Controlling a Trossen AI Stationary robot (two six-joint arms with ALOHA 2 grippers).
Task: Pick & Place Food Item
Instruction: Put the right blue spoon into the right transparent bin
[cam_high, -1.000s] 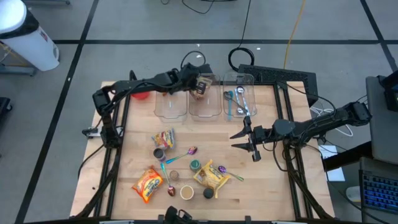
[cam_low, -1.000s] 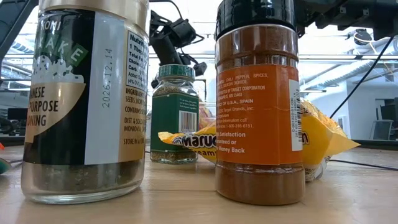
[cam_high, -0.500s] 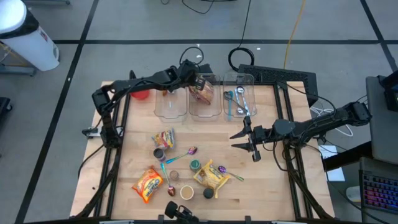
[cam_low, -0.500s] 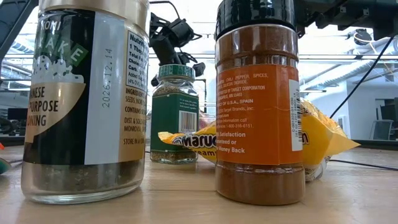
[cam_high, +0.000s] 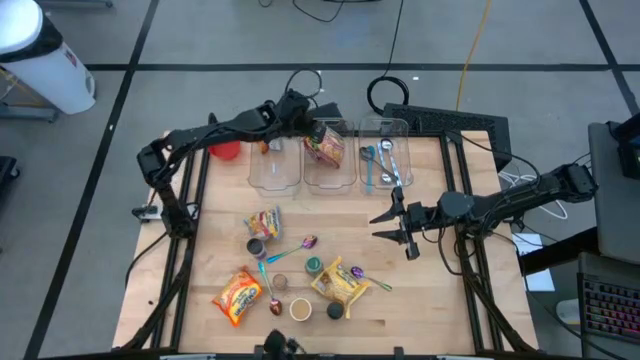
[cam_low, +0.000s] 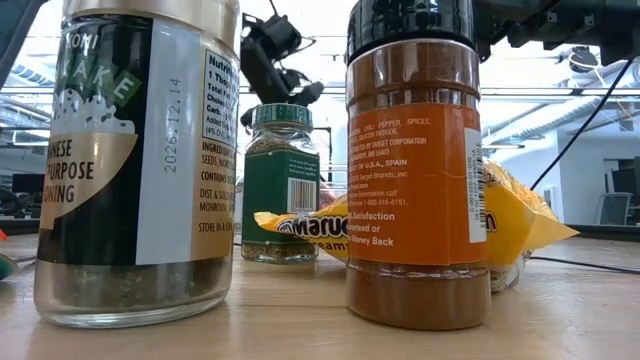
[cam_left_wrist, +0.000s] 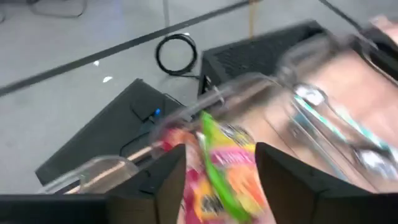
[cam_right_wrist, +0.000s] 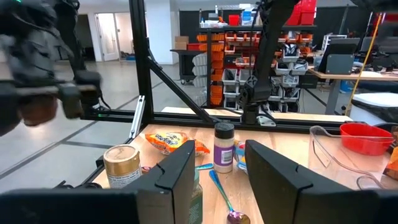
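A red, green and yellow snack bag (cam_high: 325, 148) lies in the middle clear bin (cam_high: 330, 180) at the table's far edge. In the left wrist view the snack bag (cam_left_wrist: 227, 180) shows past the fingers. My left gripper (cam_high: 304, 120) hangs open above the bin's far left corner, clear of the bag. It also shows high up in the low view, my left gripper (cam_low: 272, 50). My right gripper (cam_high: 384, 224) waits open over the table's right half with nothing between its fingers (cam_right_wrist: 180, 168).
Beside the middle bin stand a clear bin (cam_high: 274, 168) on its left and one holding spoons (cam_high: 385, 160) on its right. A red cup (cam_high: 228, 150) stands at the far left. Snack packets (cam_high: 237, 295), spice jars (cam_low: 410, 170) and spoons (cam_high: 295, 248) lie on the near half.
My left gripper has let go of the snack bag, which has dropped into the middle bin and now lies there. The gripper has then risen a little, still above the bin.
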